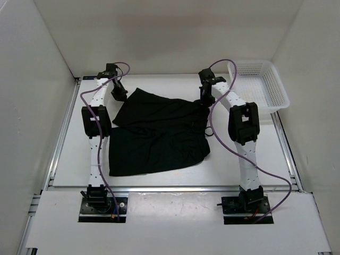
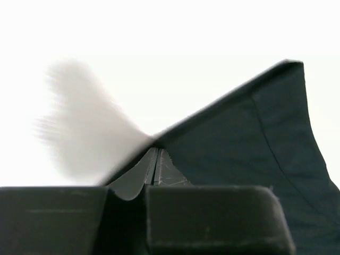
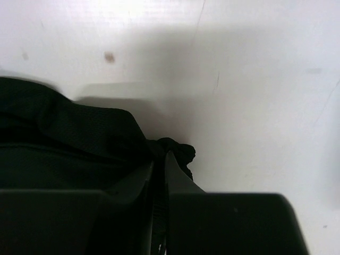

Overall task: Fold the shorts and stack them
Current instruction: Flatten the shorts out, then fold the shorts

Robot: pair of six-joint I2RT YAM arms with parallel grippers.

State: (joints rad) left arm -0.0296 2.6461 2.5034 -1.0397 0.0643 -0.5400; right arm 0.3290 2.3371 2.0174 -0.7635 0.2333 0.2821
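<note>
**Shorts** [image 1: 156, 133]: rumpled at mid-table, with the far corners at my two grippers.
**Left gripper** [image 2: 155, 151]: closed, pinching the far-left corner.
**Right gripper** [image 3: 161, 154]: fingers together on a bunch of cloth at the far-right edge.
**Hard to see:** drawstring too small to tell; left wrist view washed white, with a grey blur.
**Room:** table [image 1: 228, 170] shows on every side of the cloth; the basket [image 1: 276, 85] sits at far right, apart from it.
</note>
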